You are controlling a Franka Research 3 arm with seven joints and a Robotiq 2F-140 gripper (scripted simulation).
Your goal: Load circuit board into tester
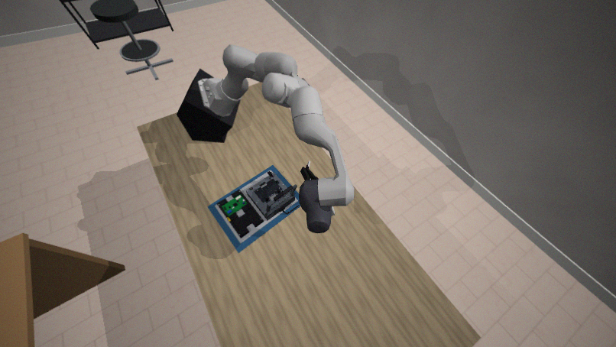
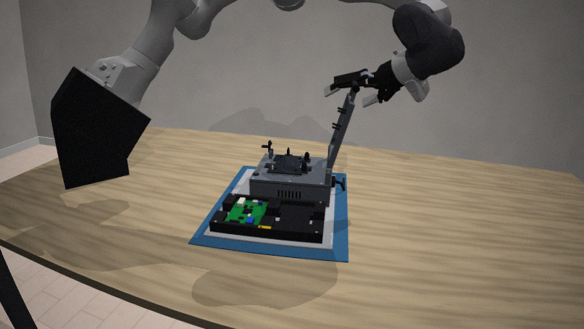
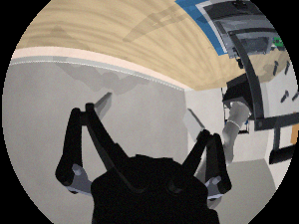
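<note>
1. Part: the circuit board (image 1: 234, 205) (image 2: 245, 212) lies in the tray (image 1: 245, 222) (image 2: 294, 235), below the gripper (image 1: 307, 169) (image 2: 351, 96) (image 3: 149, 107) and on the far side of the tester (image 1: 254, 202) (image 2: 265, 188) (image 3: 259, 46) from it.
2. Gripper state: released; the fingers stand wide apart with nothing between them, near the upper end of the raised lid (image 1: 282, 202) (image 2: 340, 130) (image 3: 251, 79).
3. Handling: the board should prove light, thin and stiff. Its components and solder joints are presumably fragile; smooth edges may slip under a light grip.
4. Grasp: take two opposite bare edges with level fingers, at the tray's cut-outs if these give clearance. Do not press on the white connector (image 2: 240, 201) or the blue component (image 2: 250, 219).
5. Tray contents: the board occupies one side; a small yellow piece (image 2: 264, 227) sits at the near wall in the exterior view.
6. Tester contents: no green board is seated; a dark nest (image 2: 288, 164) and upright posts are exposed.
</note>
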